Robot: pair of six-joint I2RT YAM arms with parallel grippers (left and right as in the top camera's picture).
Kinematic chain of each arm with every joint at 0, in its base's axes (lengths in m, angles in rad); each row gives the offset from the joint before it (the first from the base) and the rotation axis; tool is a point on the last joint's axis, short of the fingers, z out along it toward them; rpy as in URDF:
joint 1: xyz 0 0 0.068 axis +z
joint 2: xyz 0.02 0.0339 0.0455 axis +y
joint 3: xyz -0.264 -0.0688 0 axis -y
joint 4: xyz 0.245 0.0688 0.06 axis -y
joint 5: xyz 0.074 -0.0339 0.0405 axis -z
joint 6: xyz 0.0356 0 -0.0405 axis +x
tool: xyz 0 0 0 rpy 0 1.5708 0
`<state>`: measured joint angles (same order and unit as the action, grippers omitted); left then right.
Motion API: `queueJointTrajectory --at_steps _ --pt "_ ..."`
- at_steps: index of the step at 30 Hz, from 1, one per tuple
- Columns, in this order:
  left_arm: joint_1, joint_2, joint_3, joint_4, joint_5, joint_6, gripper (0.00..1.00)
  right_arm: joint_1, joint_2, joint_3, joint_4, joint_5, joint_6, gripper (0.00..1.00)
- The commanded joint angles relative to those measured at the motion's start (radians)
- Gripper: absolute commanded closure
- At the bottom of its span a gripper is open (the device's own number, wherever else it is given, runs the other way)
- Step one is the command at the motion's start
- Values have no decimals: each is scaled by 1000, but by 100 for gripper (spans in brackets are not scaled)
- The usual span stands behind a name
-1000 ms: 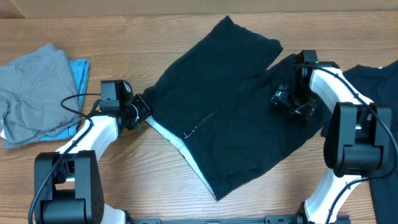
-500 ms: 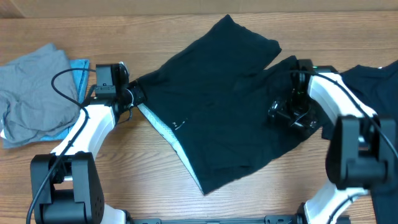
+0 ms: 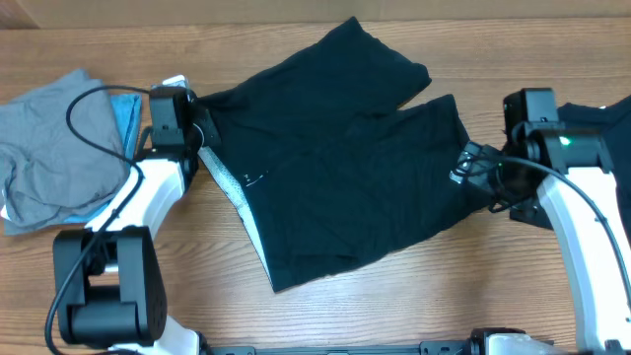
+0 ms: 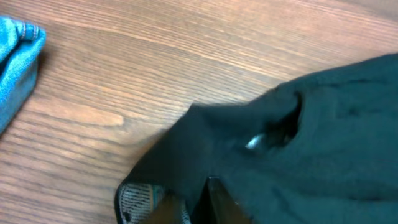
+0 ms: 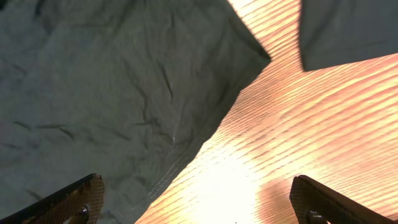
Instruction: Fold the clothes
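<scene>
A pair of black pants (image 3: 335,168) lies spread across the middle of the table, its light waistband along the left edge. My left gripper (image 3: 202,133) is shut on the waistband corner, seen close up in the left wrist view (image 4: 193,205) with black cloth (image 4: 323,124) bunched over the fingers. My right gripper (image 3: 483,173) is open and empty, above the hem of the right leg (image 5: 124,93), with bare wood between its fingertips (image 5: 199,205).
A grey garment (image 3: 49,148) on a light-blue one (image 3: 123,108) lies at the far left; the blue edge shows in the left wrist view (image 4: 15,62). Another black garment (image 3: 601,128) lies at the right edge, its corner in the right wrist view (image 5: 348,28).
My left gripper pulled the waistband corner up and to the left, dragging the pants that way. My right gripper opened a little wider, rose and moved right.
</scene>
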<state>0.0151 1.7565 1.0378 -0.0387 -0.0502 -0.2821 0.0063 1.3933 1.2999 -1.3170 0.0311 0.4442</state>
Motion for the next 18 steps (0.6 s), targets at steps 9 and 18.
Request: queueJointTrajectory --at_steps 9,18 --pt "-6 -69 405 -636 78 -79 23 -26 -101 7 1 111 6 0" --pt "-131 -134 386 -1033 404 -92 96 -150 -101 0 0 35 -5 0"
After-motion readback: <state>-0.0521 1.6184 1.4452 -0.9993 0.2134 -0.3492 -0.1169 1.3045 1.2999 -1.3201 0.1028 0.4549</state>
